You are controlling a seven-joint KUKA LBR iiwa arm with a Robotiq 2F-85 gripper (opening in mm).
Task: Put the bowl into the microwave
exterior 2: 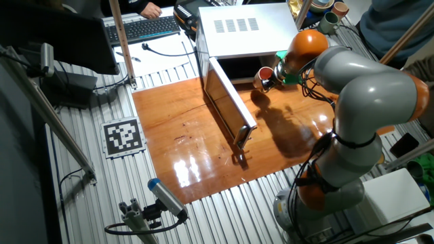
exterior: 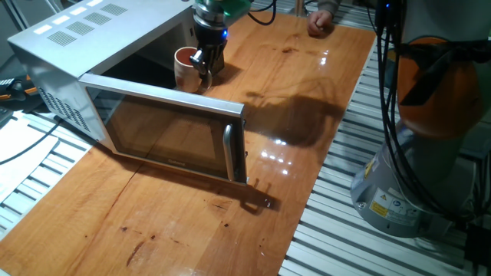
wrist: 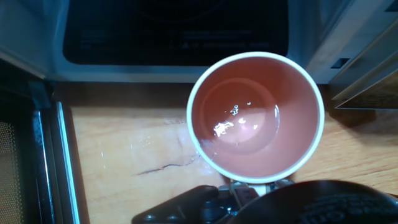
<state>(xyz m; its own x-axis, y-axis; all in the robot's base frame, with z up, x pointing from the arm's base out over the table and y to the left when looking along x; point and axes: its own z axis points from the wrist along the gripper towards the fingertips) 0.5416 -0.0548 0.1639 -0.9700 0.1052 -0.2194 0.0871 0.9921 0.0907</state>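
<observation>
Carry step: gripper (exterior: 205, 63) pinches bowl (exterior: 186, 67) rim, fingers closed on it, just outside open microwave (exterior: 77, 46). Next: push into cavity, then release.

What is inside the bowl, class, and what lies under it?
The bowl is empty: bare reddish-brown inside with light glints. It sits at the gripper, before the open microwave. Wooden table shows beside it; directly beneath is covered.

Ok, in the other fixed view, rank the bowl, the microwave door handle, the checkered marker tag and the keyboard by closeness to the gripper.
1. The bowl, at the gripper, by the microwave opening.
2. The door handle, on the open door's free end.
3. The keyboard and the marker tag, both far off to the image left; too close to call.
</observation>
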